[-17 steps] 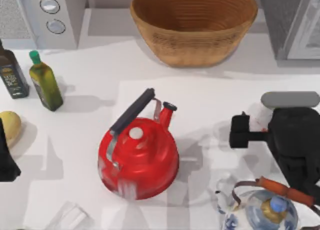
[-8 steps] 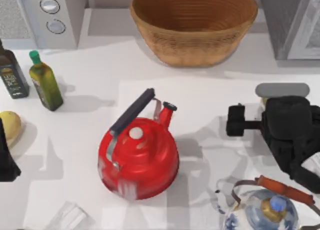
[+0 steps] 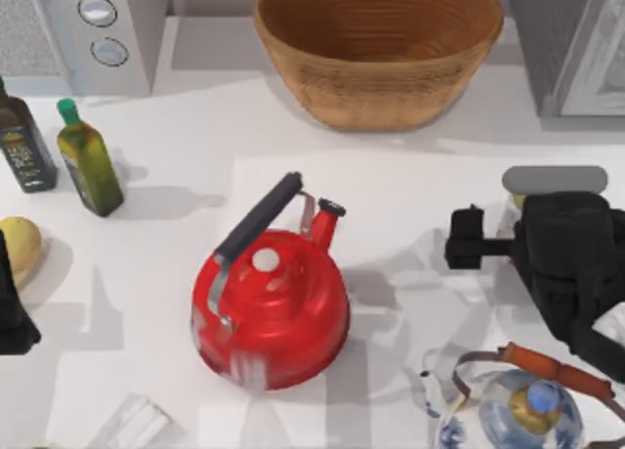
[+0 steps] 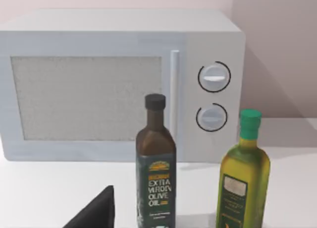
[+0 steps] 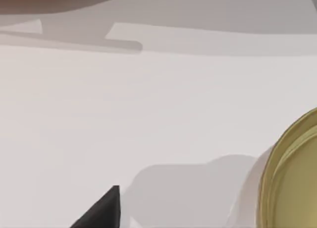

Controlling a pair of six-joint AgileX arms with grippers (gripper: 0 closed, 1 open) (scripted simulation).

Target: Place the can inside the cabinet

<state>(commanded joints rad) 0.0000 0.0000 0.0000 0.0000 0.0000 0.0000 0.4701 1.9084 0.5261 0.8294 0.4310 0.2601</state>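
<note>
Fingers of the right gripper (image 3: 532, 210) hidden under its body, their state unclear, can (image 5: 292, 178) beside one dark fingertip (image 5: 101, 210), cabinet (image 3: 576, 49) at far right, left gripper (image 3: 10, 312) parked at left edge.

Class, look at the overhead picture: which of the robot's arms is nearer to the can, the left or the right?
The right. The right gripper sits directly over the can, whose gold top shows beside it in the right wrist view. The left gripper is parked at the table's far left edge.

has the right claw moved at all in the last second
Yes. The right claw shifted slightly toward the back of the table and stayed about there.
</note>
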